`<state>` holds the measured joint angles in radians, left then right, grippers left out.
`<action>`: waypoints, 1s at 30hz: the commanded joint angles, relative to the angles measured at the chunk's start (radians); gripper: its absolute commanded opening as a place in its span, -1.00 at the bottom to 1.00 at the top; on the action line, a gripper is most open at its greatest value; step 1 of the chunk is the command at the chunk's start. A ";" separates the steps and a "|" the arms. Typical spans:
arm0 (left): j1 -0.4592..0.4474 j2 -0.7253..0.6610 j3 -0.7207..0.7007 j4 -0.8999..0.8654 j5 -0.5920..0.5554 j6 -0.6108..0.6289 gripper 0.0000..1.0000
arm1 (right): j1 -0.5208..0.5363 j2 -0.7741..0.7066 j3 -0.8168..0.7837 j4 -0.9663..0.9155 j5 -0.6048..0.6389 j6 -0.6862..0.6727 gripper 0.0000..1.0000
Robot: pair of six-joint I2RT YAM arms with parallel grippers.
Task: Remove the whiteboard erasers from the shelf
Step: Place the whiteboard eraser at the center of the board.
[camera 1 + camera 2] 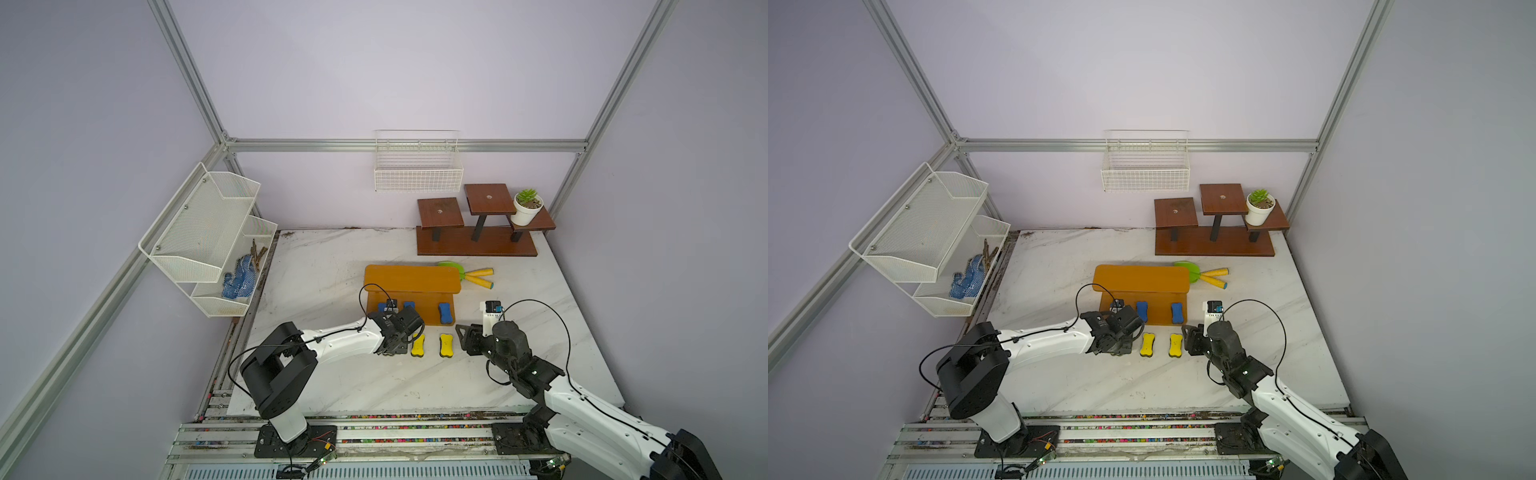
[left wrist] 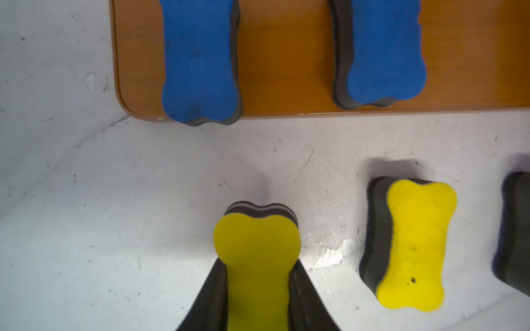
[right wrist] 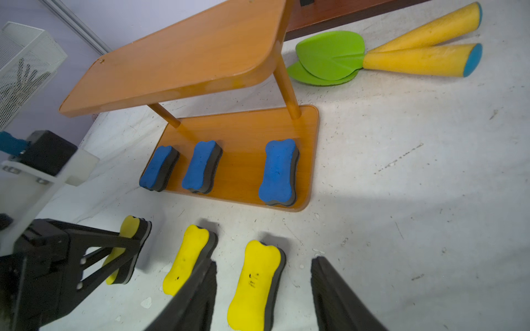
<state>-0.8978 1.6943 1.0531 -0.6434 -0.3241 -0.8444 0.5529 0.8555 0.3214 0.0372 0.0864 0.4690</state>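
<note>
Left fingers [image 2: 218, 289] pinch a yellow eraser [image 2: 258, 258] just above the desk [image 2: 114, 229]; right fingers [image 3: 200, 289] stand apart beside another [image 3: 255, 283]. A third [image 3: 186, 258] lies between; three blue erasers [image 3: 278, 172] occupy the shelf [image 3: 243, 149]'s lower step.

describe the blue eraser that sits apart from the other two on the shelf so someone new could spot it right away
Start at the orange-brown wooden shelf in the middle of the white table and look at its lower step. Three blue erasers lie there in a row. The blue eraser you want lies alone near the step's end closest to the yellow-handled green tool, with bare wood between it and the close-set pair.
</note>
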 commanded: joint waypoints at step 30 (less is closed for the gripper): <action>0.047 0.175 0.045 0.122 -0.037 0.074 -0.23 | 0.006 0.026 -0.033 0.099 0.010 -0.026 0.18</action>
<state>-0.8631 1.8282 1.1091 -0.5346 -0.3786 -0.7792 0.5529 0.8757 0.2996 0.0967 0.0883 0.4580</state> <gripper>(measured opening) 0.374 0.589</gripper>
